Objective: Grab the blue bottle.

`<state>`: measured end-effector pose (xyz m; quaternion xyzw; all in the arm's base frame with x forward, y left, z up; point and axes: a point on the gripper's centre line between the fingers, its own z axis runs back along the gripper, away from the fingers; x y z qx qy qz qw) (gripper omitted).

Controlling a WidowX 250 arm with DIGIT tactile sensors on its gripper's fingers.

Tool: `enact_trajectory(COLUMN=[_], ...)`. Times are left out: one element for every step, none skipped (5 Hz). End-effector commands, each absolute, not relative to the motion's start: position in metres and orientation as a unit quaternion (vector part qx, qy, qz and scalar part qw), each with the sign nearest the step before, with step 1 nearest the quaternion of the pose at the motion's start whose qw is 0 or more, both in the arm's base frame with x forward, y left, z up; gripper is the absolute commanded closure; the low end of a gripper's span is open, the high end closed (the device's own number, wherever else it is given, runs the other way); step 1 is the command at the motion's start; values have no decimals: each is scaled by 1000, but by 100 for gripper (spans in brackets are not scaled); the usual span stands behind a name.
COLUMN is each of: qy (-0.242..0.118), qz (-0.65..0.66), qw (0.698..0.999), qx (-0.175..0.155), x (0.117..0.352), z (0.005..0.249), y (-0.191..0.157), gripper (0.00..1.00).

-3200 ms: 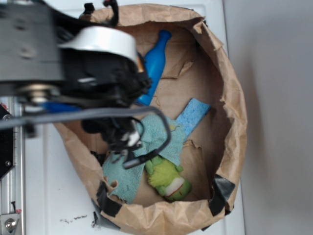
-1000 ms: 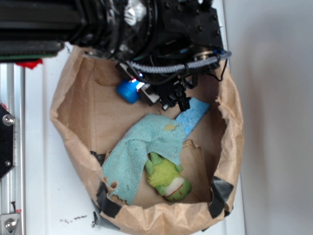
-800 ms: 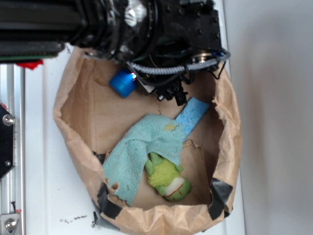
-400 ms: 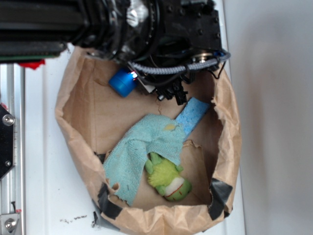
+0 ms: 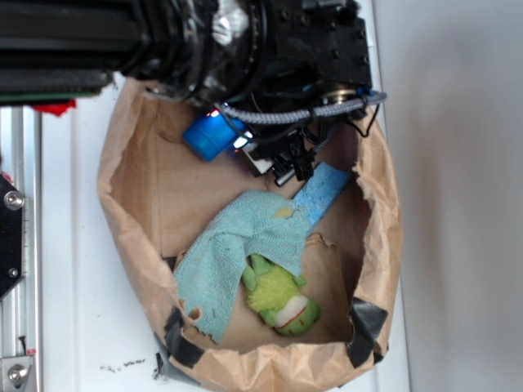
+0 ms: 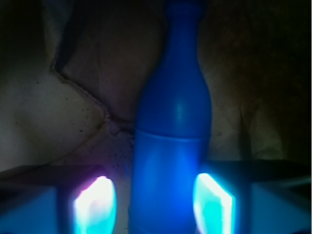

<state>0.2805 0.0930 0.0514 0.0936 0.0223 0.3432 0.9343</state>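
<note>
Inside a crumpled brown paper bag (image 5: 131, 245) on a white surface.
Blue bottle (image 6: 171, 131) between open gripper (image 6: 155, 197) jaws near the bag's top wall; neck hidden beneath the arm, only its base visible from outside.

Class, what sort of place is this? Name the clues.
Probably a robot test bench, not a home: a taped brown paper bag on a white surface, holding the blue bottle, a teal cloth and a green toy.

since before, the blue bottle (image 5: 209, 136) has shifted on the bag's floor, base end showing.
</note>
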Motion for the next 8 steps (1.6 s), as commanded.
enact_trajectory(qy=[-1,-1,-33,-42,-53,-48,-46,-55], qz=[345,345,341,349,349,358,360,353], qw=[934,934,933,926,920,915,916,917], qx=[93,93,106,135,173,177,170,179], x=[281,281,282,290,294,293,287,284], z=[70,70,63,49,37,36,42,47], y=[99,99,99,95,87,85,86,85], gripper=[0,0,0,0,0,78,100,100])
